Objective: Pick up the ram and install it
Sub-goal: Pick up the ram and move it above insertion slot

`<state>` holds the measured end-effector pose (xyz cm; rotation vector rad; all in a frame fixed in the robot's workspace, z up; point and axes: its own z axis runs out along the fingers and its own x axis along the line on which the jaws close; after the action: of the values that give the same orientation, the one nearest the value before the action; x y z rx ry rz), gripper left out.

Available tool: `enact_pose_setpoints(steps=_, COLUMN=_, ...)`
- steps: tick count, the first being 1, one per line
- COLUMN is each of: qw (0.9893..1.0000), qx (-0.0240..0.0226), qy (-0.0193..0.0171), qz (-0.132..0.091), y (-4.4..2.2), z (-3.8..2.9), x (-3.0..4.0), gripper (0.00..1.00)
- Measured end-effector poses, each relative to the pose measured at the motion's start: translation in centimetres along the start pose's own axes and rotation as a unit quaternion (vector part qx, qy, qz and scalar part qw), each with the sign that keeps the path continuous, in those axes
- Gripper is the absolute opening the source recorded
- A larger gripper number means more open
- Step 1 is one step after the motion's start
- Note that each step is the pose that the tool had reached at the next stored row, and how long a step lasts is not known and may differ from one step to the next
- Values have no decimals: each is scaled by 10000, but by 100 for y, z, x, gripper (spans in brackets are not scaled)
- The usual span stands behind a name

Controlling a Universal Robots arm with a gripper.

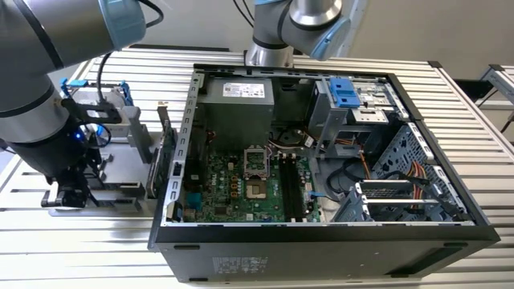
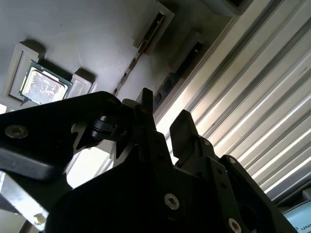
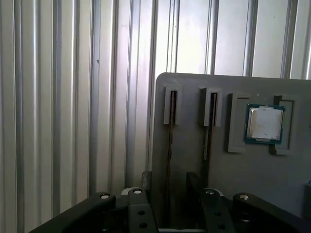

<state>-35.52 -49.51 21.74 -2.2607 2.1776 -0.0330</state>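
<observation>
The gripper (image 1: 71, 191) hangs at the exterior view's left, in the lower part of the frame, under the thick grey arm (image 1: 32, 90). It is low over a grey holder (image 1: 120, 201) that lies on the ribbed metal table (image 1: 88, 256). In both wrist views its two black fingers (image 3: 146, 180) stand apart with a free gap between them, and they grasp nothing.

In the first wrist view the ram (image 3: 171, 128) is a thin dark strip standing on its edge in the slot of the holder closest to the holder's border. It runs straight into the gap between the fingers, so one finger is at each side of its line. Whether a finger already touches it, I cannot tell.

Just beside it, in the neighbour slot, stands a second thin strip (image 3: 209, 131), parallel to the ram. After this slot comes a small square silver chip (image 3: 265, 124), lying flat in its own pocket of the holder. The second wrist view shows the same fingers (image 2: 183, 119), the second thin strip and the chip from the opposite side.

In the exterior view, a card with a metal bracket (image 1: 163, 147) stands upright between the holder and the open computer case (image 1: 321, 244). The case takes the centre and right of the frame. On its floor lies the green motherboard (image 1: 233, 186), with the long black slots (image 1: 291, 180) near the middle, well apart from the gripper. At the upper edge of the frame is the base of another arm (image 1: 269, 42).
</observation>
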Motion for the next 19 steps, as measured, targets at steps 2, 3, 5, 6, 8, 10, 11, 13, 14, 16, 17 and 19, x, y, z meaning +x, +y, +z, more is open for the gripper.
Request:
enact_pose_setpoints(steps=2, qw=10000, qx=0, qy=0, qz=-2, y=1, z=27, x=1, gripper=100)
enact_pose_setpoints(steps=3, qw=10000, qx=0, qy=0, qz=-3, y=1, z=41, x=1, gripper=100)
enact_pose_setpoints(steps=5, qw=10000, qx=0, qy=0, qz=-3, y=1, z=68, x=1, gripper=100)
enact_pose_setpoints(steps=6, qw=10000, qx=0, qy=0, qz=-3, y=1, z=82, x=1, gripper=100)
enact_pose_setpoints(steps=8, qw=10000, qx=0, qy=0, qz=-3, y=2, z=107, x=1, gripper=100)
enact_pose_setpoints(steps=10, qw=10000, qx=0, qy=0, qz=-3, y=3, z=129, x=1, gripper=100)
enact_pose_setpoints(steps=11, qw=10000, qx=0, qy=0, qz=-3, y=4, z=140, x=0, gripper=100)
enact_pose_setpoints(steps=13, qw=10000, qx=-1, qy=1, qz=-2, y=12, z=162, x=0, gripper=100)
enact_pose_setpoints(steps=14, qw=10000, qx=-1, qy=1, qz=-2, y=17, z=173, x=0, gripper=100)
enact_pose_setpoints(steps=16, qw=10000, qx=0, qy=0, qz=0, y=22, z=193, x=-1, gripper=100)
enact_pose_setpoints(steps=17, qw=10000, qx=1, qy=-1, qz=-1, y=23, z=201, x=-1, gripper=100)
enact_pose_setpoints(steps=19, qw=10000, qx=0, qy=0, qz=0, y=26, z=216, x=-2, gripper=100)
